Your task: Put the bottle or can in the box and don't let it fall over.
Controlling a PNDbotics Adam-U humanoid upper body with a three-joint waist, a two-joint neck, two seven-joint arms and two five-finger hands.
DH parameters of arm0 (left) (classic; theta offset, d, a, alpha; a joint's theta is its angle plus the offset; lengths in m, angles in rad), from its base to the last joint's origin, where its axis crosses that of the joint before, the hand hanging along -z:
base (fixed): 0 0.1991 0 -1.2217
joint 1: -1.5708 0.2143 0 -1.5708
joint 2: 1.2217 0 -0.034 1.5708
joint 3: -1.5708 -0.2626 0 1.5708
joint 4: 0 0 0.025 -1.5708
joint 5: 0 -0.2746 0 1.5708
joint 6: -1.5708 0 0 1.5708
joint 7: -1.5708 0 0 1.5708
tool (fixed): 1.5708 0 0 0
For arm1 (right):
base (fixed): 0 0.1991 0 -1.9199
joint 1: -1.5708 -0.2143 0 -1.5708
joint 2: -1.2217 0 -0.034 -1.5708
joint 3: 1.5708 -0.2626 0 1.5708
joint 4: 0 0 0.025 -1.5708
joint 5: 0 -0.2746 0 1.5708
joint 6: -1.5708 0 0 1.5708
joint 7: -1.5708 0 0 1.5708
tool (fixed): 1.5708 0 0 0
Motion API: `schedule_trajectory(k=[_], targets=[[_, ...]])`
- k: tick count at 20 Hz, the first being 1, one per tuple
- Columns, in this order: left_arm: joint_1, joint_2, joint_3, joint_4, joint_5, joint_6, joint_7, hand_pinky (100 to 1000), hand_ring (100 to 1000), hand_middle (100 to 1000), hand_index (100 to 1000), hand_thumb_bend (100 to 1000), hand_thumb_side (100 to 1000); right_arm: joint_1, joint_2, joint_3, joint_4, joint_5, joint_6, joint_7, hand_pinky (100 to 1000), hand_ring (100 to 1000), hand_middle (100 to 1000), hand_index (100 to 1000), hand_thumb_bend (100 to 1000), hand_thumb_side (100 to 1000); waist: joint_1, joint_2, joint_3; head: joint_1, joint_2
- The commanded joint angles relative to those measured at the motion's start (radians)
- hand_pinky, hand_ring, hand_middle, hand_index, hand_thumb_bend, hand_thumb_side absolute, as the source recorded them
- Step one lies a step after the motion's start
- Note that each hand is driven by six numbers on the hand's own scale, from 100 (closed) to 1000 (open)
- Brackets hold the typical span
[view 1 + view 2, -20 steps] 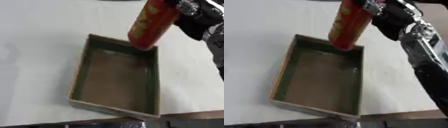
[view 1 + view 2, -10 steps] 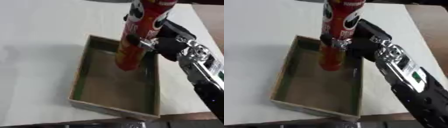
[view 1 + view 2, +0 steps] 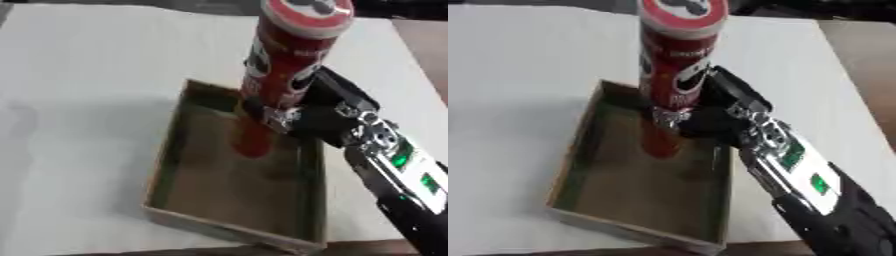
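Glossy red can, matt cardboard-like box, smooth matt white table

Item count: one tall red can is standing at the frame centre. One open box is sitting in the lower centre. One white table is carrying it. One right hand is entering from the lower right.
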Motion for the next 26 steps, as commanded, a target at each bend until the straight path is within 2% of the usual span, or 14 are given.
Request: schedule_trajectory(k=[1,4,5,7,8,9,11,14,16,17,18,20,21,26], targets=[[-0.003,0.054,0.017,-0.037,-0.010,0.001,-0.001,635,672,504,806,100,506,-0.004,-0.004,0.013,-0.017,0.055,-0.007,0.003,1000,948,895,788,100,100,0.005,-0.012,0.004,0.001,-0.019],[0.004,0.055,0.019,-0.049,-0.011,0.003,0.001,637,675,505,806,100,511,0.002,0.001,0.023,-0.017,0.083,-0.005,0.014,1000,979,946,919,100,100,0.002,-0.010,0.005,0.004,-0.021],[0.005,0.053,0.018,-0.050,-0.011,0.004,0.001,637,677,505,806,100,514,0.002,0.002,0.024,-0.017,0.092,-0.007,0.018,1000,1000,974,990,185,100,0.002,-0.009,0.005,0.004,-0.021],[0.006,0.049,0.017,-0.050,-0.011,0.005,-0.002,638,679,505,806,100,517,0.004,0.004,0.025,-0.017,0.118,-0.019,0.033,1000,1000,1000,1000,343,139,-0.001,-0.010,0.003,0.004,-0.020],[0.006,0.048,0.016,-0.050,-0.011,0.005,-0.003,638,679,506,806,100,517,0.005,0.005,0.025,-0.017,0.132,-0.027,0.042,1000,1000,1000,1000,345,176,-0.002,-0.011,0.002,0.004,-0.019],[0.006,0.047,0.015,-0.049,-0.011,0.005,-0.004,638,679,506,807,100,518,0.008,0.005,0.026,-0.017,0.144,-0.032,0.051,1000,1000,1000,1000,308,266,-0.003,-0.012,0.001,0.004,-0.017],[0.006,0.046,0.014,-0.048,-0.012,0.006,-0.007,636,678,504,806,100,511,0.012,0.005,0.027,-0.017,0.158,-0.028,0.068,1000,1000,1000,1000,281,289,-0.005,-0.015,0.000,0.005,-0.012],[0.010,0.046,0.015,-0.047,-0.017,0.010,-0.006,633,677,503,804,100,507,0.019,0.002,0.020,-0.017,0.148,-0.027,0.087,1000,1000,1000,1000,319,231,-0.008,-0.021,-0.003,0.009,-0.004],[0.012,0.045,0.015,-0.047,-0.018,0.012,-0.003,632,677,503,804,100,511,0.024,-0.001,0.010,-0.017,0.138,-0.034,0.099,1000,1000,1000,1000,414,109,-0.010,-0.024,-0.005,0.012,-0.002],[0.012,0.045,0.015,-0.047,-0.019,0.013,-0.001,632,677,502,803,100,513,0.027,-0.002,0.005,-0.017,0.130,-0.035,0.105,1000,1000,1000,1000,496,100,-0.010,-0.026,-0.006,0.014,-0.001],[0.013,0.044,0.015,-0.047,-0.019,0.014,0.000,632,677,502,803,100,513,0.030,-0.003,-0.001,-0.017,0.121,-0.032,0.111,1000,1000,1000,1000,490,100,-0.011,-0.027,-0.007,0.015,0.000],[0.014,0.044,0.015,-0.047,-0.019,0.014,0.001,631,676,502,803,100,512,0.035,-0.005,-0.013,-0.017,0.096,-0.019,0.111,1000,1000,1000,1000,374,100,-0.011,-0.030,-0.009,0.017,0.002],[0.015,0.044,0.015,-0.046,-0.020,0.014,0.001,631,676,502,803,100,513,0.037,-0.006,-0.019,-0.017,0.084,-0.012,0.108,1000,1000,1000,1000,352,100,-0.012,-0.032,-0.010,0.018,0.004],[0.025,0.046,0.015,-0.043,-0.023,0.015,0.001,629,677,502,802,100,513,0.054,-0.028,-0.050,-0.017,0.044,-0.038,0.089,1000,1000,1000,1000,342,100,-0.015,-0.046,-0.023,0.027,0.014]])
